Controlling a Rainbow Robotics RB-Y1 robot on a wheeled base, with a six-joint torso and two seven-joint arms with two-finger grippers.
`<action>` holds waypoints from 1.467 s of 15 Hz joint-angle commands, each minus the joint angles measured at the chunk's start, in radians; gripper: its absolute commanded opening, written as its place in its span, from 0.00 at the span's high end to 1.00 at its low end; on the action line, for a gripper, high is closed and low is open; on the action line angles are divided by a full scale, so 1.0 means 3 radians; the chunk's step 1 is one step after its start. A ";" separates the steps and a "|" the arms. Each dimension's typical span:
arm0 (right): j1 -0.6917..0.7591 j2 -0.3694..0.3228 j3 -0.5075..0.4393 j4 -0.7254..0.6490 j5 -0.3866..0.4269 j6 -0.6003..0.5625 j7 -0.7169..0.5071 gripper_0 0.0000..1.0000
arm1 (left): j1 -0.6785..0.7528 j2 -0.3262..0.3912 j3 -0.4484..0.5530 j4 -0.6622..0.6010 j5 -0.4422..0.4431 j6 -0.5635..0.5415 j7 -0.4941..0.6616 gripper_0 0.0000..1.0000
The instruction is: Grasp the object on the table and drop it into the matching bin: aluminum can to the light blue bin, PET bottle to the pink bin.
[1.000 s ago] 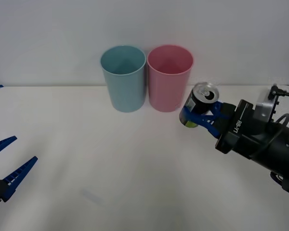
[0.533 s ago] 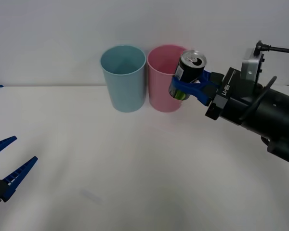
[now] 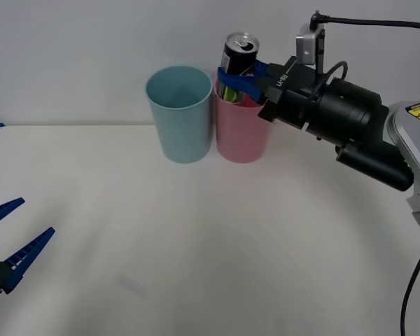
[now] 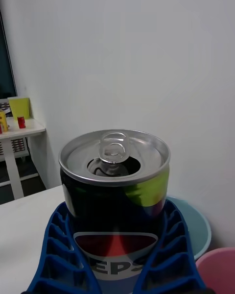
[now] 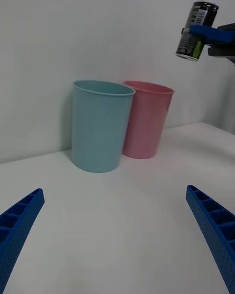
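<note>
Right pincer (image 3: 239, 75) clamped on aluminum can (image 3: 236, 57) mid-body, above pink bin (image 3: 242, 126). Likely light, smooth, easily dented. Left pincer (image 3: 10, 241) wide.

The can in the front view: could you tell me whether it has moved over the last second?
Yes. The can, held by the right gripper, has risen and shifted left, from beside the pink bin to above its rim, nearing the light blue bin.

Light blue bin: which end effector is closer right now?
Right. The right end effector holds the aluminum can in the air above the pink bin, next to the light blue bin. The left end effector sits open, low at the table's near left.
</note>
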 commanded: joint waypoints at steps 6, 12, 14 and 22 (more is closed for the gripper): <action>-0.0941 0.0590 0.0039 0.1197 0.0429 0.0030 -0.0017 1.00 | 0.0000 0.0000 0.0000 0.0000 0.0000 0.0000 0.0000 0.00; -0.1294 0.0841 0.0417 0.1714 0.0521 0.0827 0.0014 1.00 | 0.0000 0.0000 0.0000 0.0000 0.0000 0.0000 0.0000 0.00; -0.1360 0.0928 0.0427 0.1857 0.0531 0.0940 0.0060 1.00 | 0.0000 0.0000 0.0000 0.0000 0.0000 0.0000 0.0000 0.00; -0.1616 0.1173 0.0473 0.2327 0.0547 0.1456 0.0249 1.00 | 0.0000 0.0000 0.0000 0.0000 0.0000 0.0000 0.0000 0.00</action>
